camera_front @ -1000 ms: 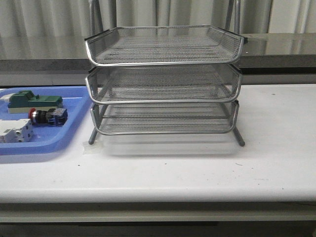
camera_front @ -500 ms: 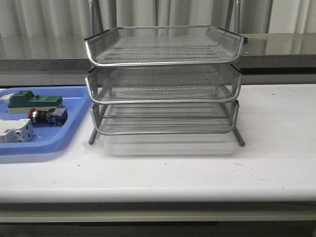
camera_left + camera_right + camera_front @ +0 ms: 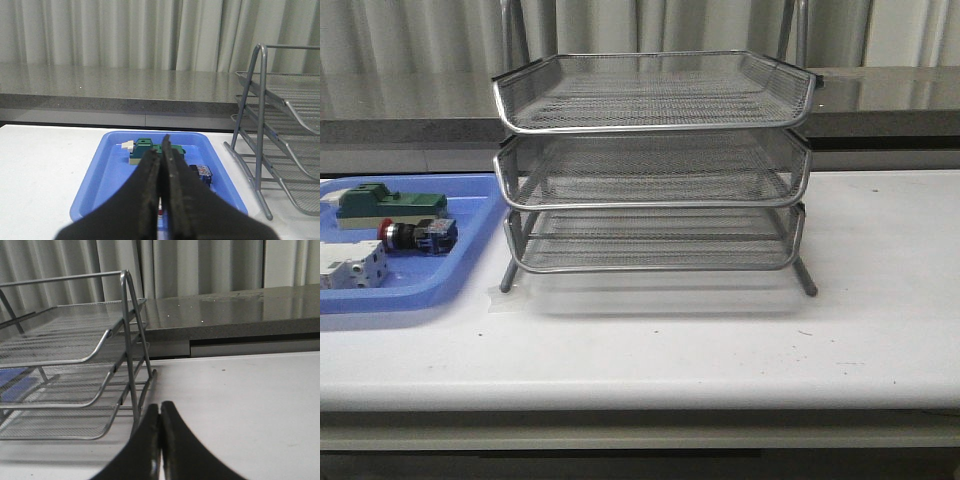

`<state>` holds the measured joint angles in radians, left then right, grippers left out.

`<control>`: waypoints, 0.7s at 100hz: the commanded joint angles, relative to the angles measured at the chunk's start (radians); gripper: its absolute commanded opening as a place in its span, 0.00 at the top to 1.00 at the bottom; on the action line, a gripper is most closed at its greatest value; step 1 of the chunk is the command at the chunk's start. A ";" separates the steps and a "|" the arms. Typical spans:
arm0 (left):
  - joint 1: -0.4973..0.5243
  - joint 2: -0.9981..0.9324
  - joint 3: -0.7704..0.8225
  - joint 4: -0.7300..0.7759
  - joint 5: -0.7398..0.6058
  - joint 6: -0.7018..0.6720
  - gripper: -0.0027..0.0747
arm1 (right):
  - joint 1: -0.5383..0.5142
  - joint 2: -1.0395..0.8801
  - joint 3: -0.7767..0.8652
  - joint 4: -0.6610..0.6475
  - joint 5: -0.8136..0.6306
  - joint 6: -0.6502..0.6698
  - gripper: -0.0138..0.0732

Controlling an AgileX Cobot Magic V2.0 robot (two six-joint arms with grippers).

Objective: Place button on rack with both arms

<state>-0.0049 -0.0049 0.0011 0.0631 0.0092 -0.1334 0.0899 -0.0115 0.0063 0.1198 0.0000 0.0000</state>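
Front view: red-capped button (image 3: 415, 235) on blue tray (image 3: 470, 262) beside wire-mesh rack (image 3: 653, 165); both pincers closed, empty.

white table (image 3: 720, 350): rack (image 3: 653, 165) + blue tray (image 3: 470, 255).

A white, smooth-topped bench (image 3: 880, 300) spans the foreground of the front view, its rounded front edge lit evenly, with a few small dark specks on the surface. Behind it runs a long grey speckled stone ledge (image 3: 410, 105) with a polished top that reflects pale vertical streaks; a dark recessed strip (image 3: 890, 145) lies beneath the ledge's front lip. Above the ledge hang pale grey-beige pleated curtains (image 3: 125, 30), covering the whole back of the room in soft vertical folds. Lighting is diffuse, casting only a faint shadow on the bench.
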 commanded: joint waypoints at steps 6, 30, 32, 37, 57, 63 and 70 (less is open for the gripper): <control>-0.001 -0.031 0.044 -0.008 -0.081 -0.009 0.99 | -0.005 -0.006 -0.125 0.033 0.011 0.000 0.91; -0.001 -0.031 0.044 -0.008 -0.081 -0.009 0.99 | -0.005 0.166 -0.368 0.033 0.271 0.000 0.91; -0.001 -0.031 0.044 -0.008 -0.081 -0.009 0.99 | -0.005 0.191 -0.391 0.033 0.297 0.000 0.91; -0.001 -0.031 0.044 -0.008 -0.081 -0.009 0.99 | -0.005 0.252 -0.442 0.033 0.360 0.000 0.91; -0.001 -0.031 0.044 -0.008 -0.081 -0.009 0.99 | -0.005 0.506 -0.624 0.066 0.592 0.000 0.91; -0.001 -0.031 0.044 -0.008 -0.081 -0.009 0.99 | -0.005 0.567 -0.651 0.105 0.609 0.000 0.91; -0.001 -0.031 0.044 -0.008 -0.081 -0.009 0.99 | -0.005 0.621 -0.662 0.156 0.598 0.000 0.91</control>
<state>-0.0049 -0.0049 0.0011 0.0631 0.0092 -0.1334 0.0899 0.5377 -0.6054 0.2102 0.6453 0.0000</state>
